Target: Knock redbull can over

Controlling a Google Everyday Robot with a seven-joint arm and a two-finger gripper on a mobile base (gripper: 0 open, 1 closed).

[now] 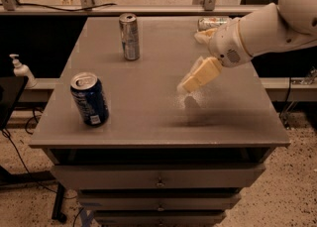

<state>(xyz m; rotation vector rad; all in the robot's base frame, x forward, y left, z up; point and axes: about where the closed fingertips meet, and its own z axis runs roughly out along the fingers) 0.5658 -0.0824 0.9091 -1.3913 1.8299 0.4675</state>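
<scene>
We saw a grey tabletop point(148, 122) above a stack of drawers point(158, 179) with small knobs, standing on a speckled floor point(297, 191). Behind it ran a metal rail point(148, 9) with upright posts. At the left a pump bottle point(21, 71) stood on a pale ledge, with black cables point(15, 156) trailing below. The gripper point(198, 76) hung over the tabletop's right half.

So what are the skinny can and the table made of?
The redbull can looks like shiny metal, probably aluminium: its silvery sides glint. The table looks matte grey, painted metal or laminate. The gripper, over the table's middle-right, looks cream plastic.
</scene>
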